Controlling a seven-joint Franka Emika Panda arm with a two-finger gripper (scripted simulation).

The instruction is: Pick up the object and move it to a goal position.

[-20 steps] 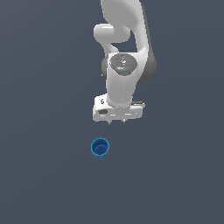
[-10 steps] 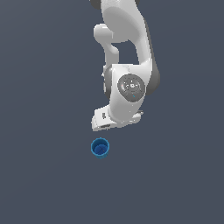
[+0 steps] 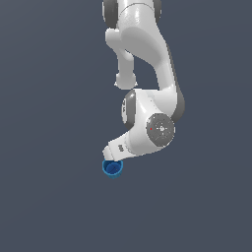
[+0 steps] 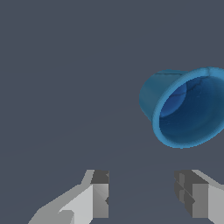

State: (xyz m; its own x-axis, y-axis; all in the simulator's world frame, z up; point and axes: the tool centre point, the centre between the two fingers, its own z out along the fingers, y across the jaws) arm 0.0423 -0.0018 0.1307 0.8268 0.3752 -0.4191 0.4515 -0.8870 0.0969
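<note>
The object is a small bright blue round cup [image 3: 112, 168] standing on the dark grey floor, its hollow inside showing. In the wrist view the cup [image 4: 186, 109] fills the right part of the picture, mouth turned toward the camera. My gripper [image 4: 142, 192] is open, with nothing between its two fingers [image 4: 99, 192], and the cup lies beyond the fingertips and off to one side. In the exterior view the white hand [image 3: 118, 150] hangs just above the cup, and the fingers themselves are hidden behind it.
The white arm [image 3: 147, 74] comes down from the top of the exterior view. A plain dark grey floor [image 3: 49, 197] surrounds the cup on every side.
The arm has bent down and swung toward the exterior view's right, bringing the hand from well above the cup to just over it. The cup has stayed in place.
</note>
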